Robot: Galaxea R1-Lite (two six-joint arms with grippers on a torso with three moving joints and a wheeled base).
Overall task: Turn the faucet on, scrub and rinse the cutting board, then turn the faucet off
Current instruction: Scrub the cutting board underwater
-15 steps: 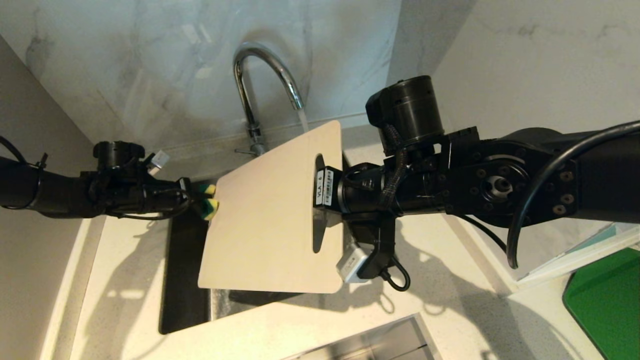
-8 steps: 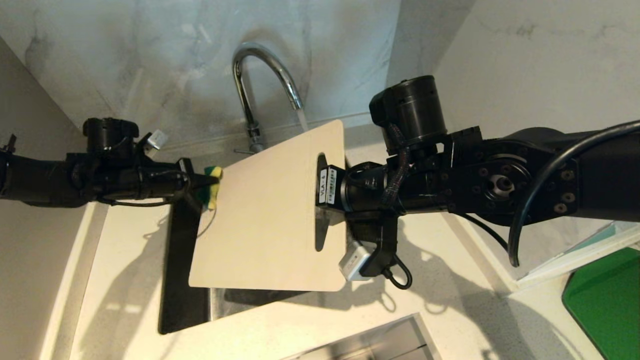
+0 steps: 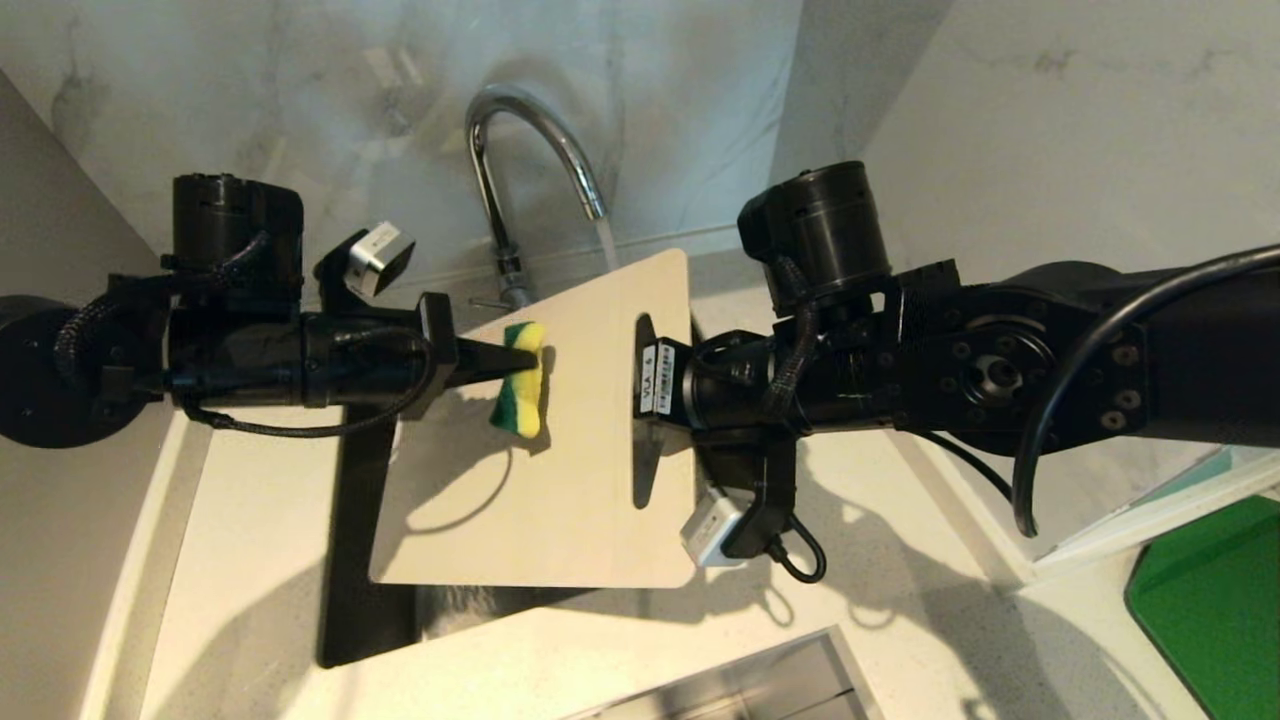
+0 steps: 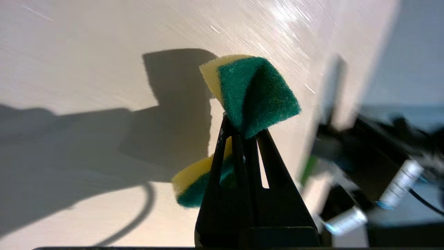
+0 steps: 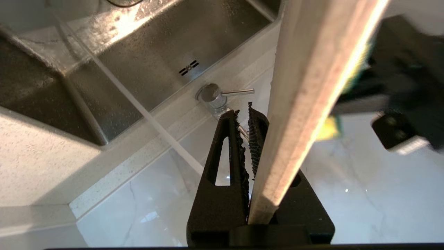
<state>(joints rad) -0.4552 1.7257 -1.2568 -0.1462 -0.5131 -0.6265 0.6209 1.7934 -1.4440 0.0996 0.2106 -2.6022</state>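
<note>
The cream-white cutting board [image 3: 560, 480] hangs tilted over the sink, its handle cutout towards my right arm. My right gripper [image 5: 242, 116] is shut on the cutting board at that handle end, and the board's edge [image 5: 312, 86] runs past its fingers. My left gripper [image 3: 525, 362] is shut on a yellow and green sponge [image 3: 520, 395], which presses on the board's upper face. The sponge [image 4: 256, 90] is pinched between the left gripper's fingers. The chrome faucet [image 3: 520, 150] arches behind the board, and a water stream [image 3: 605, 238] falls from it into the sink.
The steel sink [image 5: 156, 52] lies below, with the faucet's base and thin lever [image 5: 222, 94] at its rim. A dark green board [image 3: 1215, 610] lies on the counter at the right. A steel tray's corner [image 3: 760, 680] shows at the front. The marble wall stands close behind.
My left gripper has carried the sponge to the right, from the board's left edge onto its upper face. The board's near left corner has swung slightly left.
</note>
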